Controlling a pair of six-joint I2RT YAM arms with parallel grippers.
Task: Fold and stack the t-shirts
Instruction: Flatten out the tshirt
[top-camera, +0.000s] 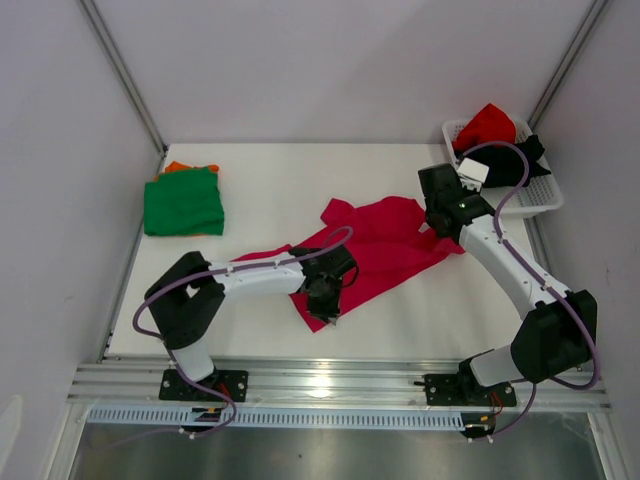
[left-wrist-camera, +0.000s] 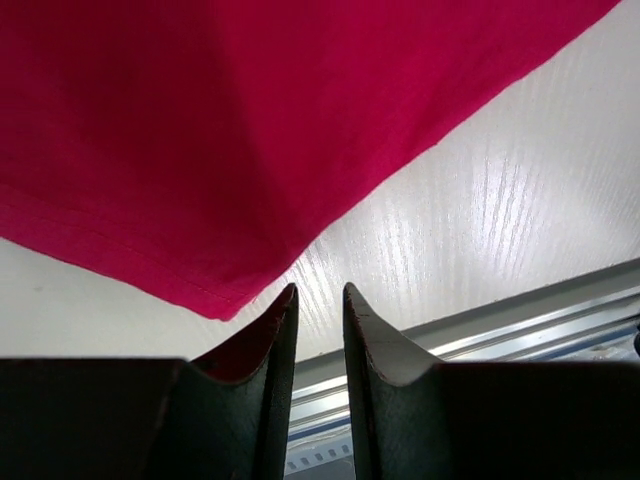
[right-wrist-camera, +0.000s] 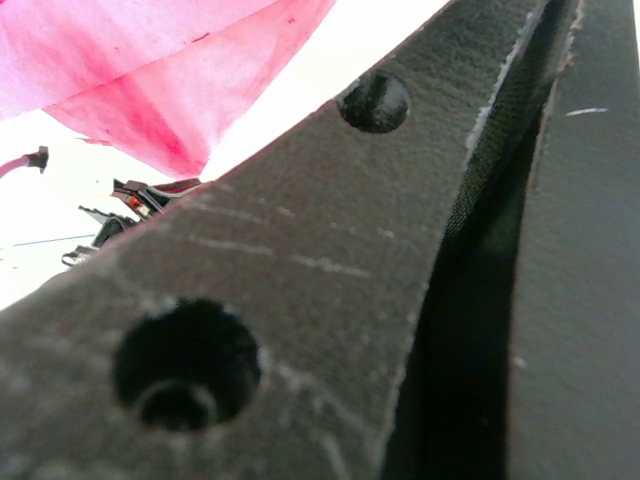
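Left claw (left-wrist-camera: 320, 290): standing slightly parted just beside the near hem corner of the magenta-pink soft cloth t-shirt (left-wrist-camera: 200, 120); the tabletop (top-camera: 280, 190) is showing through the gap and nothing is lying between the fingers.
Right claw (top-camera: 447, 225): sitting closed at the same shirt's far right edge; whether it is pinching cloth cannot be told.
Magenta-pink t-shirt: lying spread but rumpled in the middle of the tabletop, between the two arms, not yet folded.
Step in hand: by the look of it, the arms are laying this shirt out ready for its first fold.
Next move: probably calling for the left claw settling onto the hem corner and closing on it, without bunching the cloth further.
Stack: a folded green cloth t-shirt (top-camera: 183, 205) is resting on an orange cloth t-shirt (top-camera: 178, 167) at the far left, well apart from the work.
White plastic lattice basket (top-camera: 545, 195): sitting at the far right corner, holding a crumpled red cloth t-shirt (top-camera: 487, 125) and a black cloth t-shirt (top-camera: 530, 150) bunched beside it, both waiting to be folded.
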